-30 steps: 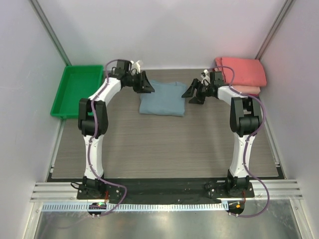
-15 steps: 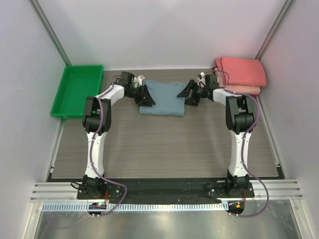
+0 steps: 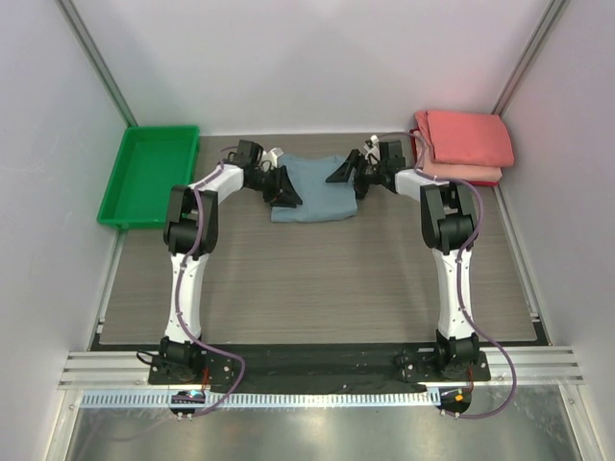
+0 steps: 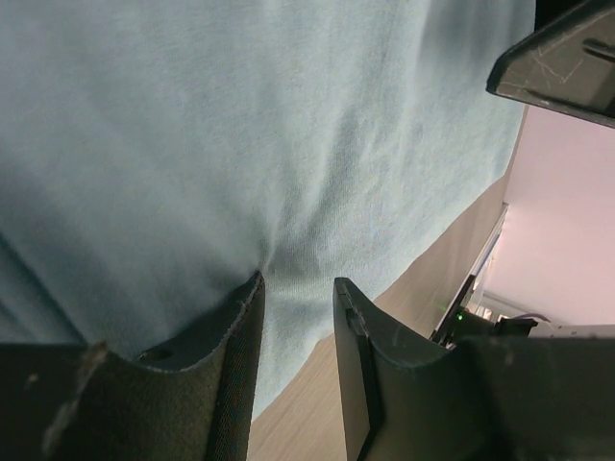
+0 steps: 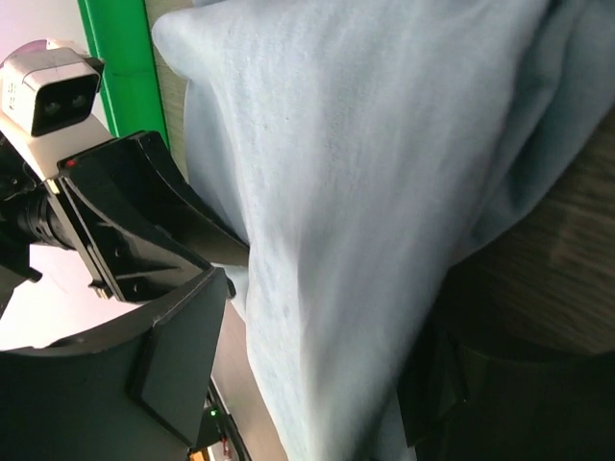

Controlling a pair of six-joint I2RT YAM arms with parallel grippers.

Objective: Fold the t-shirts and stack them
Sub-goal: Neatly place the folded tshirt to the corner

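1. Blue-grey t-shirt [image 3: 315, 192]: one item, folded into a flat rectangle. It lay on the table [image 3: 317, 279] at the far middle, between the two grippers, with a gripper at each of its side edges.
2. Left gripper [image 3: 284, 185]: it was set at the shirt's left edge, pointing inward to the right. In the wrist view its fingers [image 4: 216, 375] stood a narrow gap apart. The cloth's edge was drawn into that gap, and creases ran toward the fingertips. The jaws were part open over the blue-grey t-shirt.
3. Right gripper [image 3: 344, 173]: it was set at the shirt's far right corner, pointing left. In its own wrist view the jaws stood wide. A thick bundle of blue-grey cloth filled the whole space between the two fingers, but the jaws were not yet closed on the shirt. The left gripper showed beyond the cloth on the opposite side.
4. Coral-pink t-shirts [image 3: 466, 139]: a folded stack in the far right corner of the table, a coral piece lying on a paler pink one. The stack sat just beside the right arm's wrist and apart from the blue-grey t-shirt.
5. Green tray [image 3: 144, 178]: plastic, rectangular. It sat at the far left, beside the table's left edge and well apart from the shirts.
6. Table: a grey-brown wood-grain surface, with both arm bases at its near edge.
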